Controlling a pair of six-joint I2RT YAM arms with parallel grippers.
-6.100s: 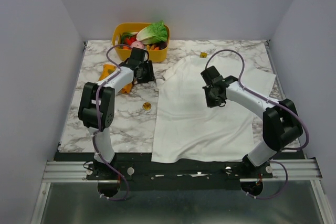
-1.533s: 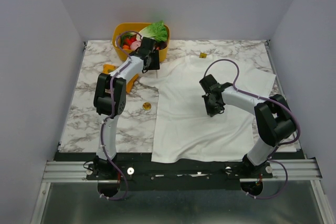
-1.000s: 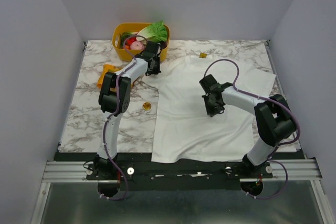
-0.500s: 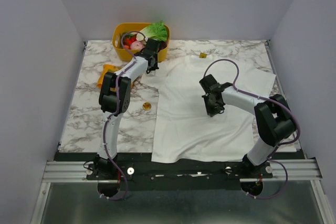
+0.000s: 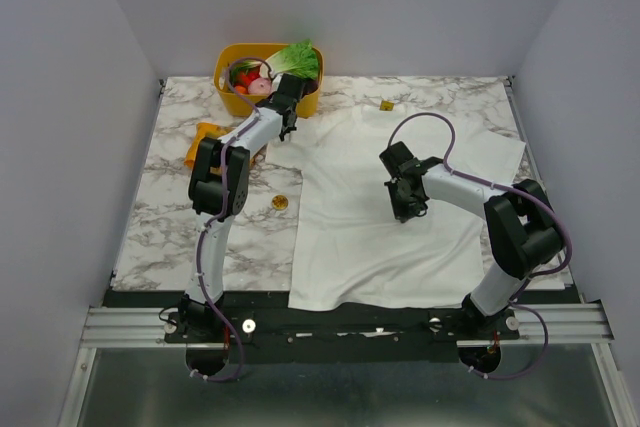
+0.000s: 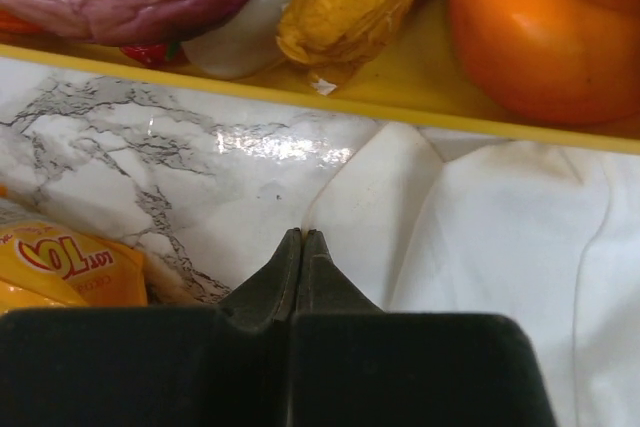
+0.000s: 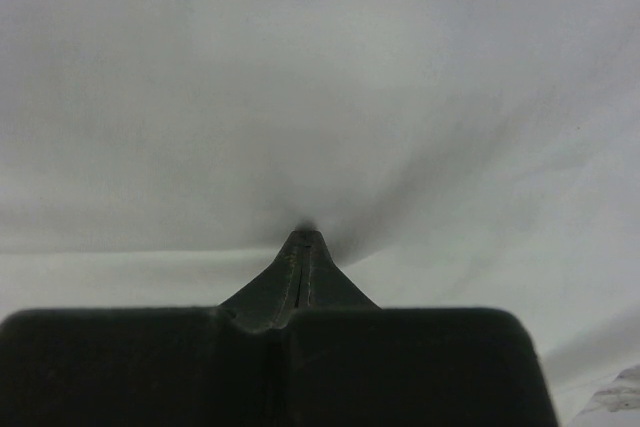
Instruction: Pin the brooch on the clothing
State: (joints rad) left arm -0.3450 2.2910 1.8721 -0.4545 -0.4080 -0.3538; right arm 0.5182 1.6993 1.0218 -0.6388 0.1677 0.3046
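White T-shirt (image 5: pixel 350 237), limp and light, puckers where the right gripper (image 7: pixel 303 238) seems to nip it with fingers pressed together. The left gripper (image 6: pixel 302 237) is closed on the T-shirt's edge. The brooch (image 5: pixel 279 203), tiny and stiff, likely needs a rim pinch.

Right end effector (image 7: pixel 303 239) closed — pinching white T-shirt (image 7: pixel 300 77)

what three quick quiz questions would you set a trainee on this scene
1. True or false: the brooch lies on the T-shirt.
2. Which claw is at the T-shirt's middle? A: left claw. B: right claw.
3. Fill in: both claws are ___.
Key: 1 false, it lies on the marble table beside the T-shirt; 2 B; 3 shut.
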